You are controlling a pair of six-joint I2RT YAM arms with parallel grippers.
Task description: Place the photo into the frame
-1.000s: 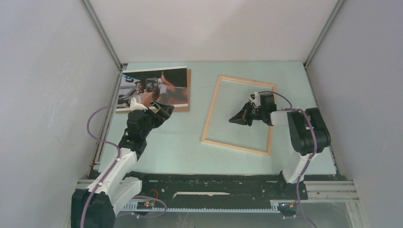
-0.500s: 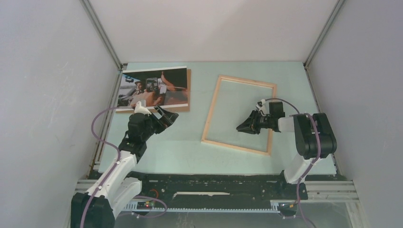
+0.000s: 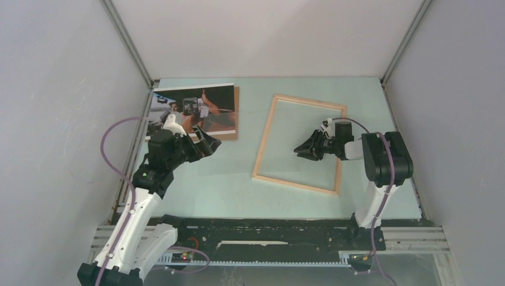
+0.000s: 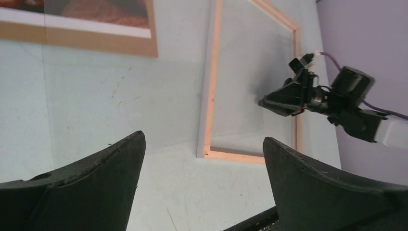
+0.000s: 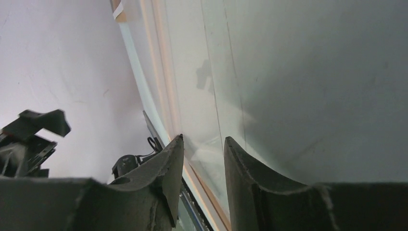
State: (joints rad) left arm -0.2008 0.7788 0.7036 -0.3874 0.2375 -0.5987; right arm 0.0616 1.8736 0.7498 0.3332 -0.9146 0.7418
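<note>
Free lane btwn photo (image 3: 217,107) and frame (image 3: 265,140); R end effector (image 3: 301,151) over frame.

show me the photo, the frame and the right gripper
photo (image 3: 217,110), top view, right part of the print
frame (image 3: 265,136), top view, middle of its left wooden rail
right gripper (image 3: 302,152), top view, between its fingertips

Item: pale green bench (image 3: 226,179), lying flat between white enclosure walls (image 3: 59,89). Item: plain brown backing board (image 4: 96,42), resting in the far-left corner (only its near and right margins showing). Item: black rail (image 3: 268,229), running along the near edge.
</note>
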